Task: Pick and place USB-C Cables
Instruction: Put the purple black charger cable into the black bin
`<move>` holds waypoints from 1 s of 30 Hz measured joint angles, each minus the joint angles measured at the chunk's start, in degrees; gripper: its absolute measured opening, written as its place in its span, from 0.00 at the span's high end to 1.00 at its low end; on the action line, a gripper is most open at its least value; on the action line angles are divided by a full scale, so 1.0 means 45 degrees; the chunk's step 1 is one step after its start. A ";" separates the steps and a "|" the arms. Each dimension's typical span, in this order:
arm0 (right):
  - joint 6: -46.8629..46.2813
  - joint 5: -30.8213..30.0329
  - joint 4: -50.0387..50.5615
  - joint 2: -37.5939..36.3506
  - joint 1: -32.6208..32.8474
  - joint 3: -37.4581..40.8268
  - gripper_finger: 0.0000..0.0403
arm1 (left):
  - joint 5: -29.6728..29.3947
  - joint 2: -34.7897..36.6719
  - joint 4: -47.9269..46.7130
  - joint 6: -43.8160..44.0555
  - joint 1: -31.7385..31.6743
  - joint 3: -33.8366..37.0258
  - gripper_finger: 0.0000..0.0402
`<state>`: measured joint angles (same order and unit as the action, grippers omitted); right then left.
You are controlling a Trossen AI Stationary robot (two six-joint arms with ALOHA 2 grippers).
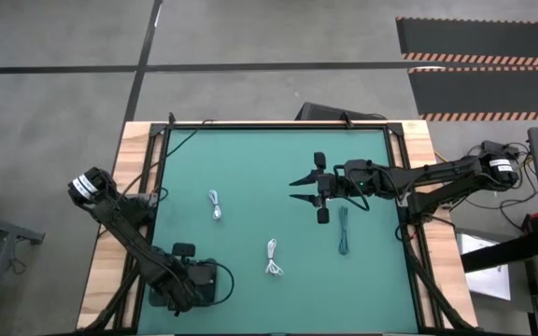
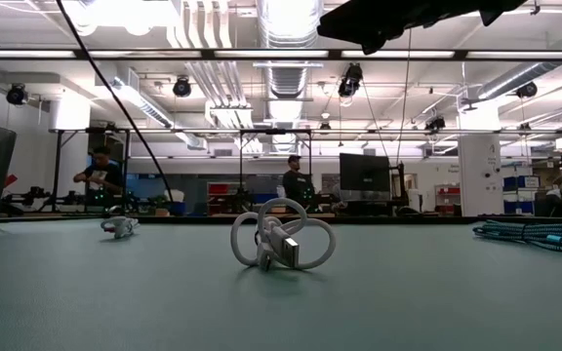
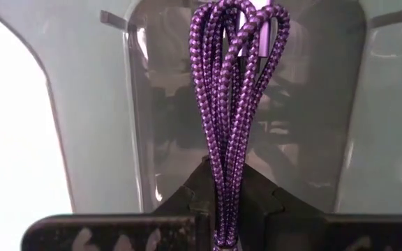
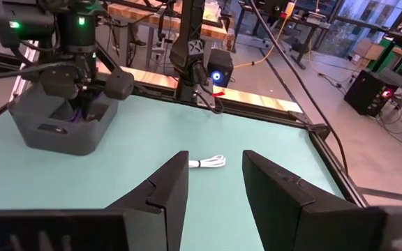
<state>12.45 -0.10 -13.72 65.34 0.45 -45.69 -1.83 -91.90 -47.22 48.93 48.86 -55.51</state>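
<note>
Two white cables (image 1: 274, 258), one teal (image 1: 344, 231), one purple (image 3: 236, 104)

purple cable (image 3: 237, 104): top loops cut by frame edge | lower end hidden between jaws

The table (image 1: 250, 168) has a matt green mat with a bare wooden border, the white cable (image 2: 281, 240) looks smooth and glossy plastic, and the purple cable (image 3: 236, 104) is woven braid.

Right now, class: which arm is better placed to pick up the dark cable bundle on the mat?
Probably the right: its open gripper hovers beside the dark cable bundle, while the left gripper, over the grey bin, grips a purple braided cable.
</note>
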 joint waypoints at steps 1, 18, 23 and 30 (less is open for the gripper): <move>0.0000 0.0000 0.0006 0.0000 0.0000 0.0000 0.68 | 0.0000 0.0000 0.0147 -0.0004 0.0000 0.0098 0.96; 0.0005 -0.0005 0.0046 0.0000 0.0003 0.0000 0.68 | 0.0010 0.0000 0.0835 -0.0065 0.0000 0.0549 0.96; 0.0005 -0.0005 0.0049 0.0005 0.0000 0.0000 0.68 | 0.0011 0.0000 0.0835 -0.0041 0.0000 0.0549 0.96; 0.0005 -0.0005 0.0049 0.0000 0.0000 0.0000 0.68 | 0.0010 0.0000 0.0756 0.0003 0.0000 0.0549 0.96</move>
<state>12.47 -0.12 -13.50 65.34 0.45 -45.69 -1.78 -91.90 -43.82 48.95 48.86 -53.04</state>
